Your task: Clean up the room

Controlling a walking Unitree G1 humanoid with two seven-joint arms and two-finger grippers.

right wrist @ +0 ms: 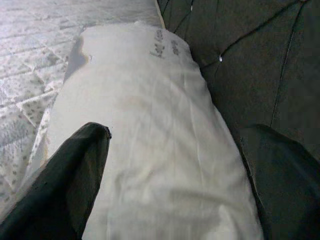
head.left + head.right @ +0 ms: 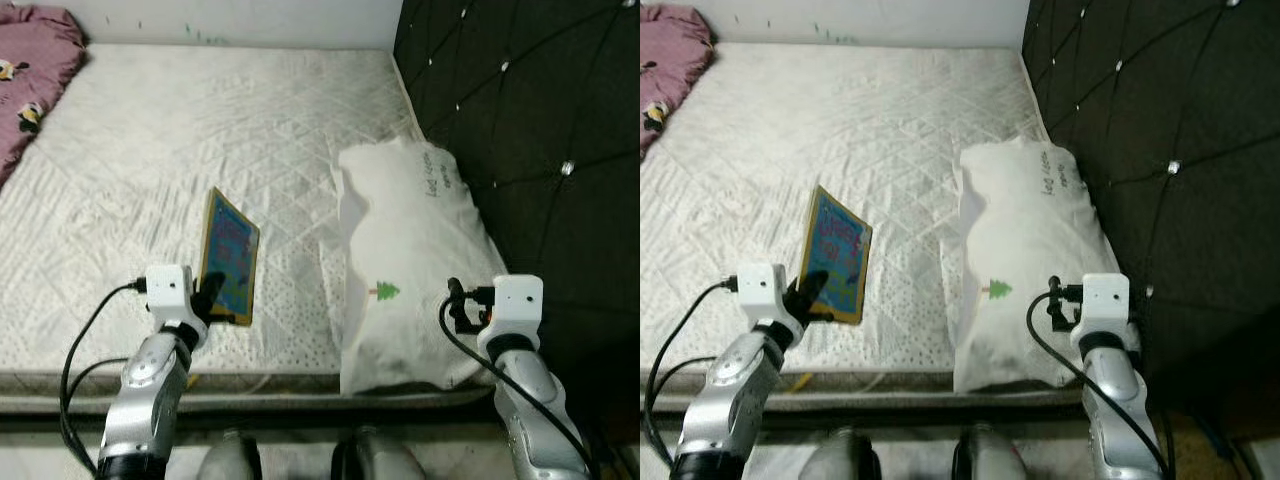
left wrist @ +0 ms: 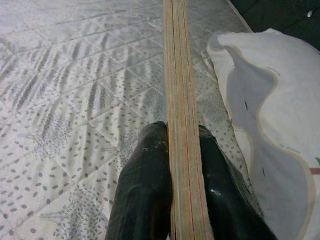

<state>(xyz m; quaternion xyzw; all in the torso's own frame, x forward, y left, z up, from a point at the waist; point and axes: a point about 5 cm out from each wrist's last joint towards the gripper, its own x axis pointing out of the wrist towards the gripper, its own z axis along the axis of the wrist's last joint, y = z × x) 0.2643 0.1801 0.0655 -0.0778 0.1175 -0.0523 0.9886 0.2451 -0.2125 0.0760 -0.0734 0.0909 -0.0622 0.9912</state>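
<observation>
Two hands: both raised over the near edge of the bed, left one busy, right one free.
Left hand (image 2: 212, 297): closed on the near lower edge of a book, its two black fingers (image 3: 145, 185) pressed flat against either cover.
Book (image 2: 229, 256): thin, with a yellow border and a blue picture cover; it stands tilted on edge, rising up and away from the left hand, its lower edge well clear of the mattress.
Book seen from the left wrist: edge-on, a narrow band of pages (image 3: 178, 100) running straight out from between the fingers.
Right hand (image 1: 175, 165): spread wide, holding nothing, with one finger over the pillow and the other toward the headboard side.
Pillow (image 2: 405, 260): white, with a small green tree print and some lettering; it lies directly under and ahead of the right hand, and just to the right of the book in the left hand.
Mattress (image 2: 150, 160): white and quilted, stretching away beyond both hands.
Headboard (image 2: 540, 120): dark, tufted, just beside the right hand on its outer side, against the pillow.
Blanket (image 2: 30, 70): pink, bunched at the far corner, well apart from the left hand.
</observation>
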